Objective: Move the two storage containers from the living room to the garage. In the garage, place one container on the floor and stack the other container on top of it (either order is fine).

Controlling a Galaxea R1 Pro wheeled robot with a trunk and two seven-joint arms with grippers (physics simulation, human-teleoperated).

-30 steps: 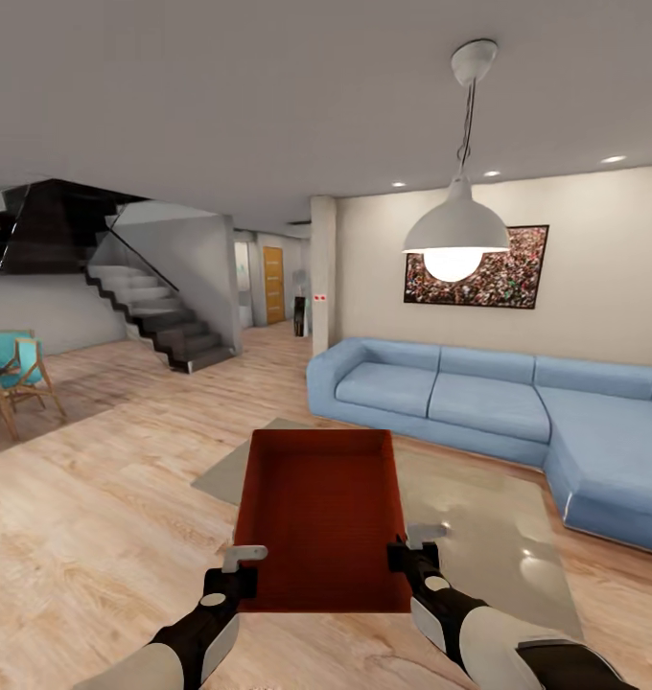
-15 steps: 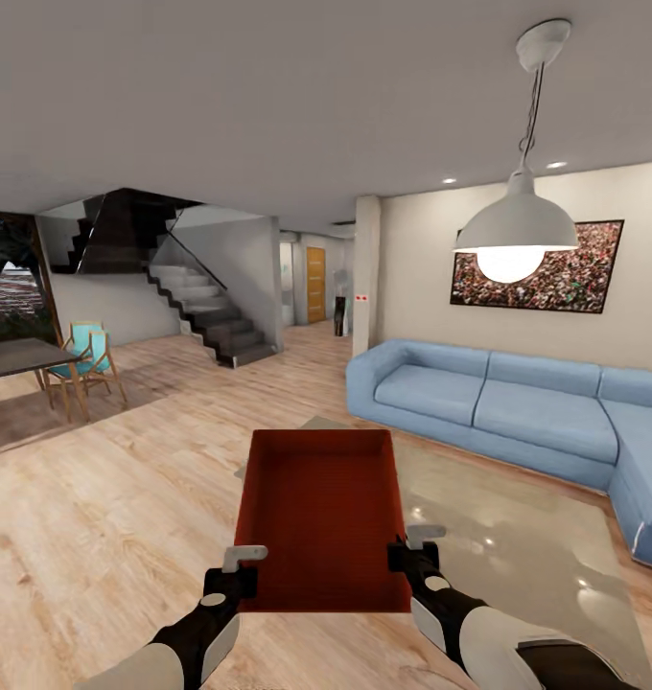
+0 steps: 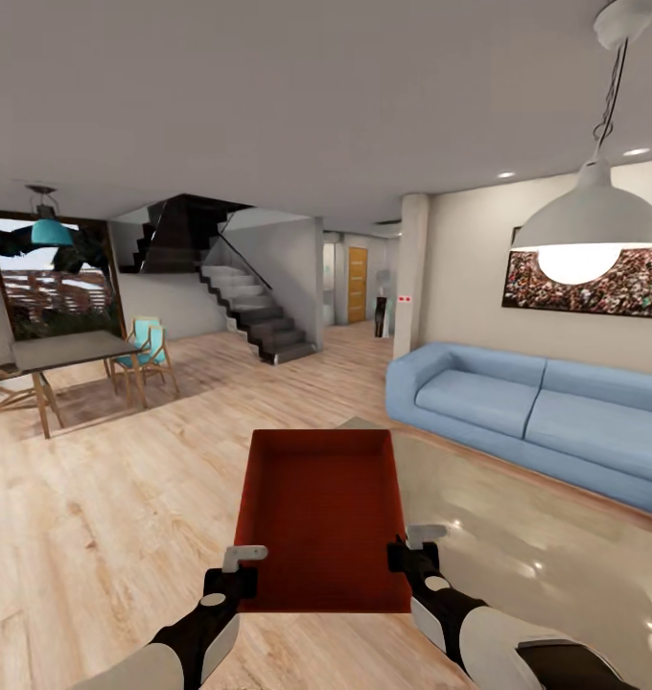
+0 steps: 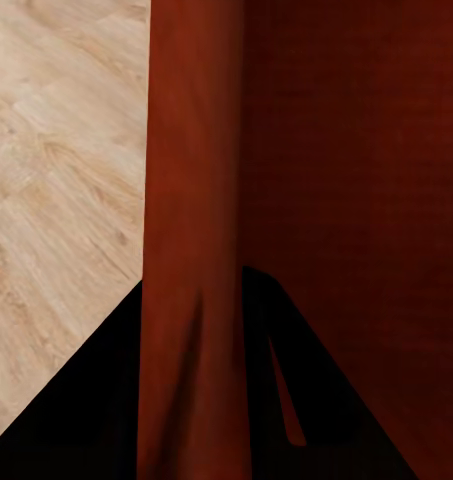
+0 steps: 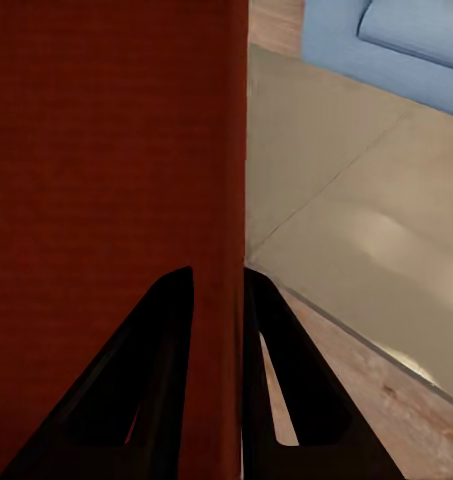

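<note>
I hold one red-orange open-top storage container in front of me, above the living room's wood-plank floor. My left gripper is shut on its left wall near the near corner, and the left wrist view has that wall pinched between the dark fingers. My right gripper is shut on its right wall, seen edge-on in the right wrist view between both fingers. The container looks empty inside.
A blue sectional sofa runs along the right, with the grey rug before it and a white pendant lamp overhead. At left stand a dining table and teal chairs. Stairs and a hallway with a wooden door lie ahead.
The whole view has swung left: sofa and lamp slid right, and the dining table, teal lamp and window came into view. The container and both grippers keep their places before me.
</note>
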